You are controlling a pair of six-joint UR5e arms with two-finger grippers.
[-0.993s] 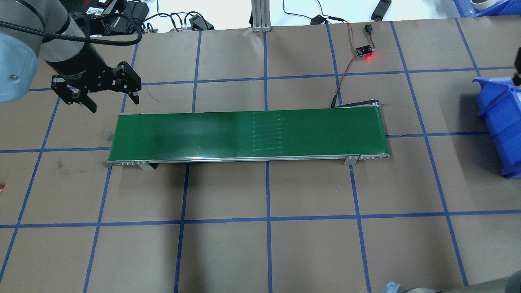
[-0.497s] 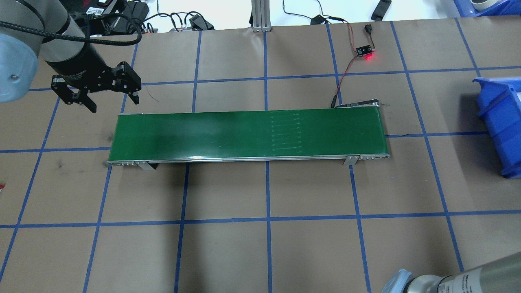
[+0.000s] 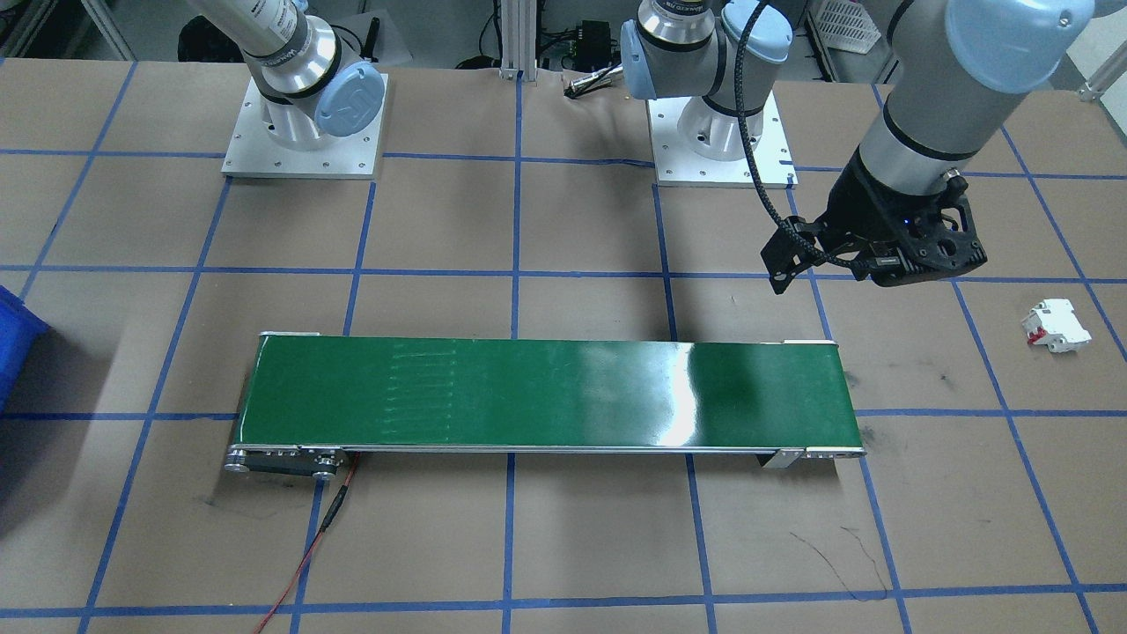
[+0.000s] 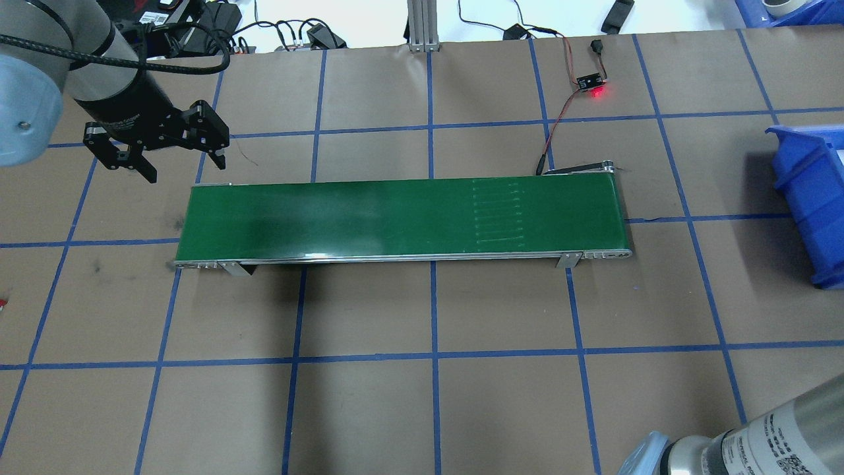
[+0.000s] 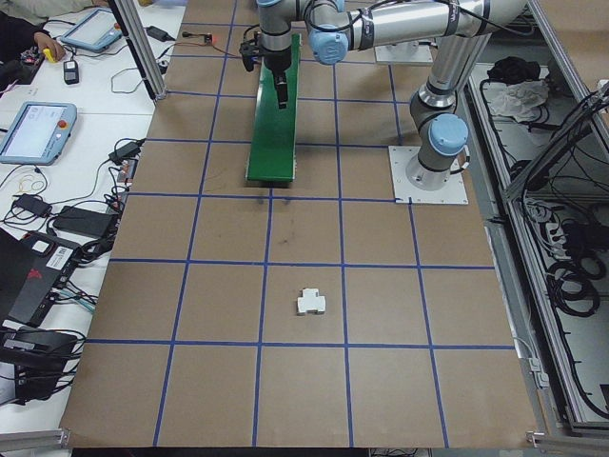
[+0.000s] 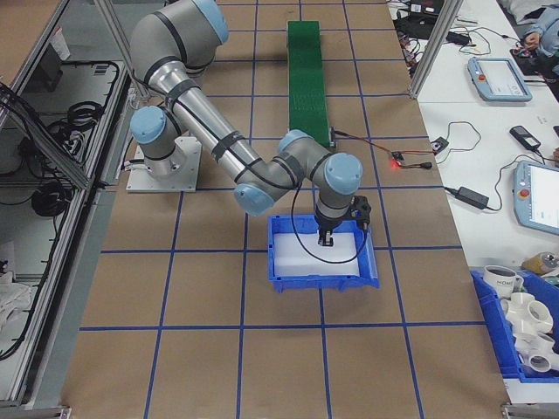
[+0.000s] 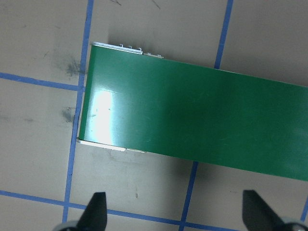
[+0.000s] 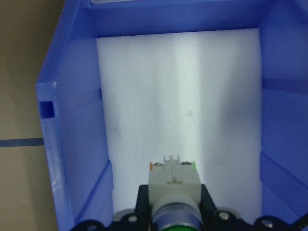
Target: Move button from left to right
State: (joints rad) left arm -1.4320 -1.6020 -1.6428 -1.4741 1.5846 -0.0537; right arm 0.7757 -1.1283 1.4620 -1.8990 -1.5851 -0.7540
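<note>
Belt seam (image 4: 494,212) farther right than before

My table (image 4: 369,409): brown paper surface with a blue tape grid. Resting on it: a green conveyor belt (image 4: 395,218) at centre, a blue bin (image 4: 808,198) at my right end, a white breaker block with red parts (image 3: 1055,326) at my left end, and my two arms' base plates (image 3: 304,145).
</note>
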